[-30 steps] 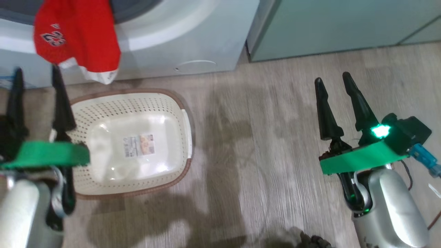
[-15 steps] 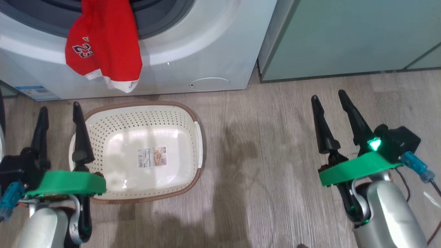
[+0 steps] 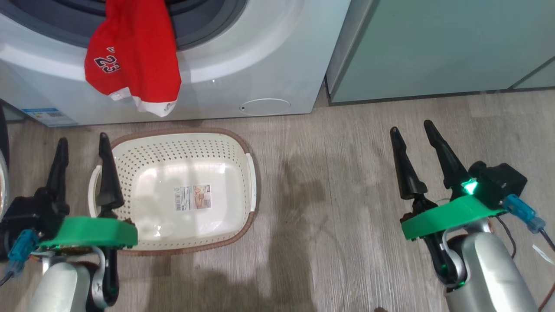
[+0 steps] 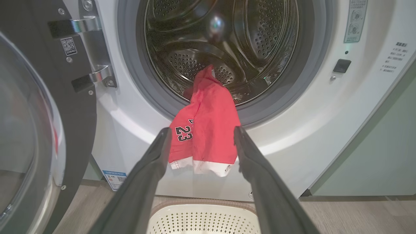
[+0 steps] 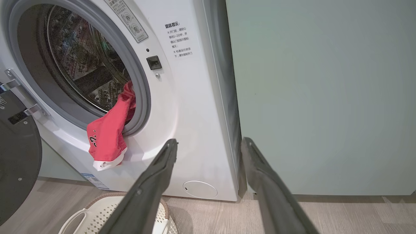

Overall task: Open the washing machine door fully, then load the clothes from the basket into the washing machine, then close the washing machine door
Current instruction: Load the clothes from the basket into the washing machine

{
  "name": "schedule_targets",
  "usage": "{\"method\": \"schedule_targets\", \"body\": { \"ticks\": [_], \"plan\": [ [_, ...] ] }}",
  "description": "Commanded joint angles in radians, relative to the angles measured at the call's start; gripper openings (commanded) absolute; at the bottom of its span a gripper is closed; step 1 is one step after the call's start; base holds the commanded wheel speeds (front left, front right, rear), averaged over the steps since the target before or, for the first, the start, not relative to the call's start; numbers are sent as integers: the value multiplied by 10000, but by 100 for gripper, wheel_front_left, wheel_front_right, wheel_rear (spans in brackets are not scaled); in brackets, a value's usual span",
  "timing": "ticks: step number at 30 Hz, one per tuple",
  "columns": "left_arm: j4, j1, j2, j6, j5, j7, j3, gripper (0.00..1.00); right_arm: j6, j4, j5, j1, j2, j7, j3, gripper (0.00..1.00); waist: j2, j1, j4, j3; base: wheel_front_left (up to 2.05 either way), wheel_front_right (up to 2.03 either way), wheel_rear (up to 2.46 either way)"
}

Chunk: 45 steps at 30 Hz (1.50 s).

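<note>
Grey wood-look floor [image 3: 329,182] lies before us. Leftmost, the washing machine door [image 4: 39,130] stands swung open. Our left gripper [image 3: 83,138] hovers, fingers apart, beside the basket [image 3: 182,131]. The clothes [image 3: 134,56], red, hang half out of the washing machine [image 3: 243,65] drum. Our right gripper [image 3: 411,126] hovers over floor, fingers apart, below a pale green cabinet [image 3: 433,43].

The room is bright, with even light falling from above. Soft grey shadows pool on the wood floor [image 3: 338,173] beside the basket [image 3: 182,147], whose glossy bottom throws back white glare. Small glints sparkle in the dark steel drum [image 4: 253,35]. Both wrist views bow straight lines near their edges, and the dark fingers [image 4: 139,195] close to the lens look soft.
</note>
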Motion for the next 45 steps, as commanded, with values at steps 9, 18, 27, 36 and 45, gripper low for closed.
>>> {"method": "schedule_targets", "body": {
  "ticks": [9, 18, 27, 36, 45],
  "plan": [
    [-121, -421, -17, -217, 287, -51, 436, 100, 0, -519, -297, -51, -18, 78, 136, 100, -1, 1, 44, 331, 0, 0, 0],
    [691, -1746, 19, -547, 562, 300, -171, 100, 0, -921, -661, -201, -18, 303, -105, 100, -1, 1, 35, 1108, 0, 0, 0],
    [2762, -4289, -126, -1241, 447, 970, -731, 100, 0, -1260, -772, -568, -18, 410, -28, 100, -1, 1, -240, 2159, 0, 0, 0],
    [5801, -6709, 144, -1362, 567, 1792, -839, 100, 0, -1069, -443, -896, -18, 82, 293, 100, -1, 1, -824, 2887, 0, 0, 0],
    [7521, -7878, 648, -540, 891, 2230, -666, 100, 0, -618, -126, -1070, -18, -264, 527, 100, -1, 1, -1086, 3044, 0, 0, 0]
  ]
}}
